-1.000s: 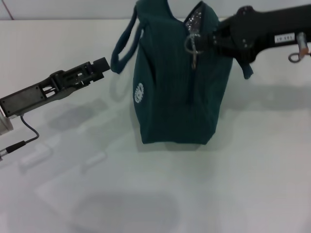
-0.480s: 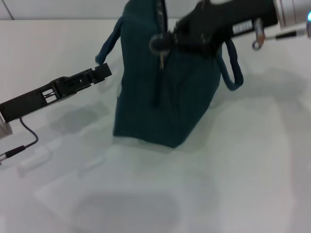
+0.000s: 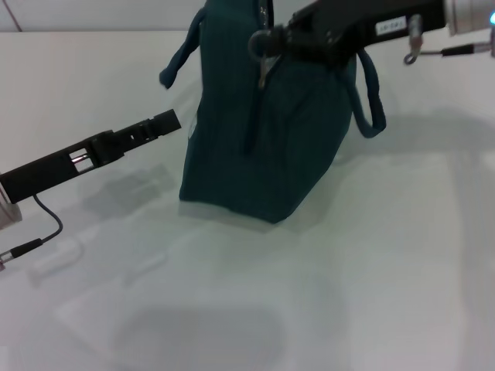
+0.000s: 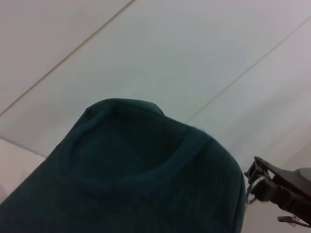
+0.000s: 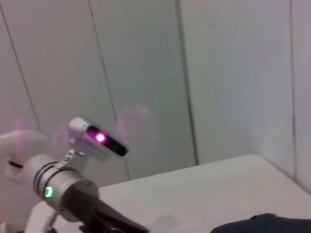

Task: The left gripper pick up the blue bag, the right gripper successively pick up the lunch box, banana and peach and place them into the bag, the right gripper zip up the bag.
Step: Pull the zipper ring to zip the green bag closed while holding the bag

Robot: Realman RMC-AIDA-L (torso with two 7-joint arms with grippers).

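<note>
- We see the white table [image 3: 371, 294], smooth and matt, carrying everything; its far edge runs along the top of the head view.
- The blue bag [image 3: 263, 147], dark teal woven fabric with a soft boxy shape, stands near the table's far edge, tilted, its base on the surface. One padded handle loops out on each side. Compared with half a second ago it sits almost where it was; a second ago it stood more upright and farther toward the robot's right, with its round white logo facing us, which we can no longer make out.
- The right gripper [image 3: 280, 40], black with a small white label whose writing we cannot read, is at the bag's top, its fingers pinched together on the metal ring zip pull [image 3: 261, 46], from which a small tab hangs.
- The left gripper [image 3: 166, 121], a slim black claw, hovers just beside the bag's left side, below the left handle and touching nothing; we cannot tell whether its fingers are spread. It sits as high as it did a second ago.
</note>
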